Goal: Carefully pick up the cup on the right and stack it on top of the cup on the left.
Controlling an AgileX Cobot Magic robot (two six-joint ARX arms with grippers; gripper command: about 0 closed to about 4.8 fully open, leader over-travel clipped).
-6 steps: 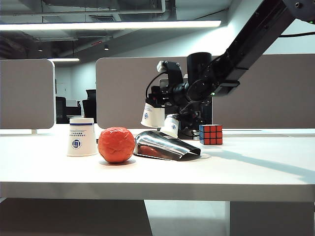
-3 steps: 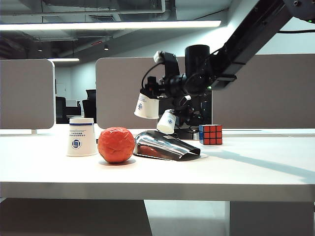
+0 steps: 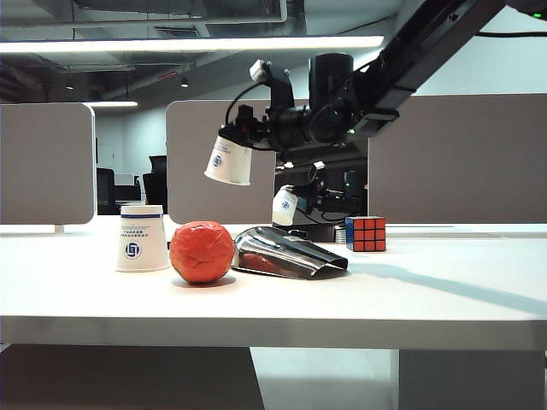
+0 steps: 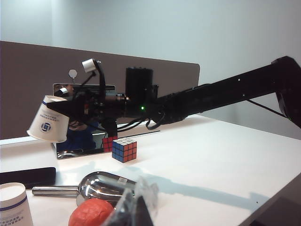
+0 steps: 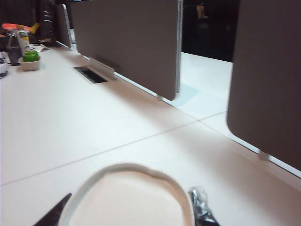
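The carried paper cup (image 3: 229,162) hangs in the air above the counter (image 3: 273,295), tilted with its mouth down and toward the left, its blue logo facing the exterior camera; it sits higher than the red ball (image 3: 202,251) and to the right of the other cup. The right claw (image 3: 243,137) pinches this cup at its narrow end, and the black right arm (image 3: 402,64) stretches in from the upper right. In the right wrist view the cup's round white rim (image 5: 127,195) fills the lower part of the picture, squeezed slightly out of round between two dark fingertips (image 5: 201,205). The second paper cup (image 3: 142,238) stands upside down on the counter at the left, just beside the red ball. A shiny metal scoop (image 3: 286,254) lies on its side just right of the ball, and a Rubik's cube (image 3: 366,234) stands farther back to the right. In the left wrist view a black phone (image 4: 27,176) lies flat near the scoop's handle. The left claw (image 4: 134,209) shows only as a dark blurred shape at the edge of its own view, low over the counter near the ball; it is pressed together.
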